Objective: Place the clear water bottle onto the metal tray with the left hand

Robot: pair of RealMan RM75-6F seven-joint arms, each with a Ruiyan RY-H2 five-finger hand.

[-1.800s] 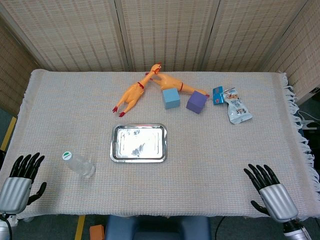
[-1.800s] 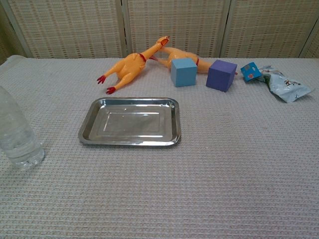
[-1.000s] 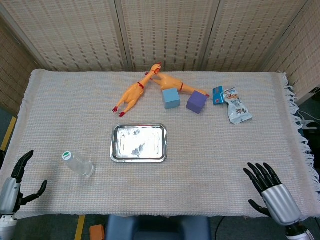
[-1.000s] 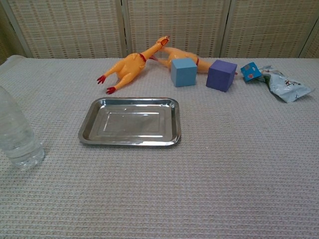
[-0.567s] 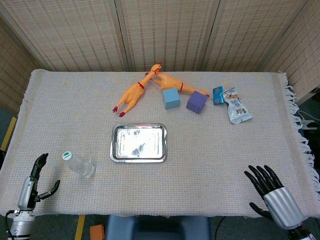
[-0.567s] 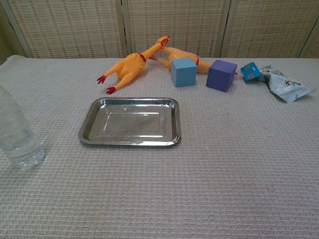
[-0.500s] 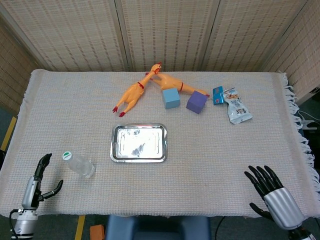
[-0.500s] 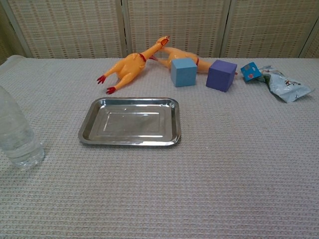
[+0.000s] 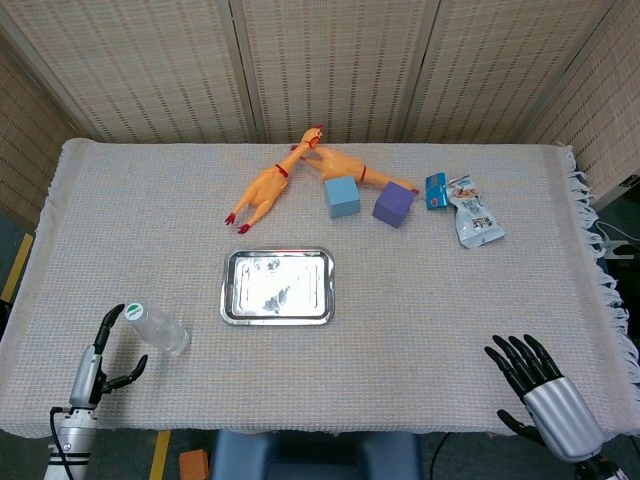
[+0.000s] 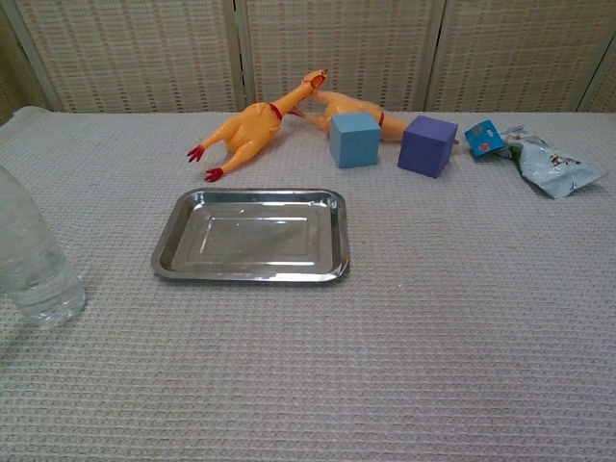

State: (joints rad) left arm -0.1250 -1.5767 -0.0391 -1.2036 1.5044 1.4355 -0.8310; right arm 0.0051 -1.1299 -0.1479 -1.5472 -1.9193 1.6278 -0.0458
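The clear water bottle (image 9: pixel 158 329) with a green cap stands upright on the cloth near the front left; in the chest view the bottle (image 10: pixel 32 260) shows at the left edge. The metal tray (image 9: pixel 277 286) lies to its right, mid-table, and holds nothing; the tray (image 10: pixel 252 235) also shows in the chest view. My left hand (image 9: pixel 101 360) is turned edge-on just left of the bottle and a little nearer the table's front, fingers apart, holding nothing. My right hand (image 9: pixel 540 388) is open over the table's front right corner. The chest view shows neither hand.
Two rubber chickens (image 9: pixel 270 184) lie at the back, with a light blue cube (image 9: pixel 342 196) and a purple cube (image 9: pixel 393 204) beside them. A blue packet and a silver pouch (image 9: pixel 473 216) lie at the back right.
My left hand has turned edge-on and moved right and forward, from the table's left corner to just beside the bottle. The bottle, the tray and the right hand have stayed put.
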